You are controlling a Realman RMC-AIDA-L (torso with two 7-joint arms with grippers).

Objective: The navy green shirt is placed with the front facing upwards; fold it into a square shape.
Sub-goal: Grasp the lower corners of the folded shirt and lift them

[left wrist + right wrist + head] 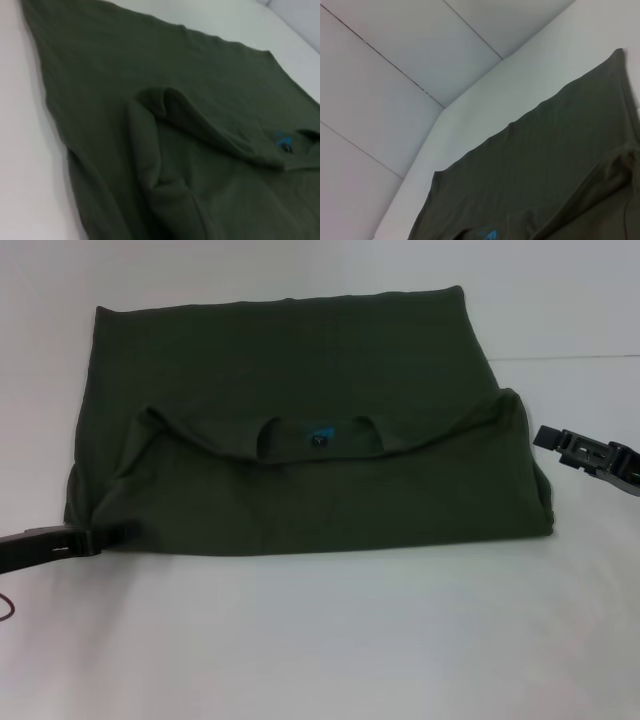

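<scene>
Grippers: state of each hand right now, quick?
Left hand: at the navy green shirt's near left corner, touching it; grip cannot be told.
Right hand: off the shirt's right side, holding nothing.

1. The navy green shirt point(300, 360) is soft, matt cloth, a fine knit with no sheen; it lies in gentle creases and rolls thickly where it is folded.
2. Inside its round neck, the small tag point(320, 438) looks like smooth dark fabric with flat blue print.
3. The tabletop point(320, 640) is a smooth, matt white surface, evenly lit and without grain.
4. The left hand point(110, 535) and the right hand point(552, 436) look like hard black plastic, mostly matt, with a slight gloss on the right one's edges.
5. The wall panels point(395, 60) are smooth, pale and matt, divided by thin dark seams.
</scene>
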